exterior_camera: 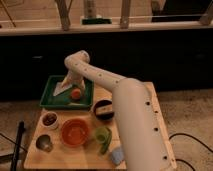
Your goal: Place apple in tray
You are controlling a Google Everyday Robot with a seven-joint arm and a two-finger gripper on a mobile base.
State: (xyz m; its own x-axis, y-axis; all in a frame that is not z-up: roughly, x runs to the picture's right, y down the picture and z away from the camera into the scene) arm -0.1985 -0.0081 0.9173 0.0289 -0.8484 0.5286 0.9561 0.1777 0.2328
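Apple [76, 93] rests inside the green tray [50, 100], toward its right half, which suggests the placing itself is already done. Taking the tray as the landmark and going left to right: just in front of its left corner stands one small white bowl of dark red contents [49, 119], and further forward from that a single small metal cup [43, 143]. Over the tray's middle hangs the gripper [66, 87], its fingers spread wide and pinching nothing, just behind and above the apple, most likely because it has let the fruit go and needs room to lift clear. Forward of the tray's right half sits one orange bowl [75, 131]. Beside the tray's right front corner is one dark bowl [104, 109] with something pale in it, and forward of that one green cup [103, 138] lying on its side. One arm, one apple, one tray, three bowls in all.
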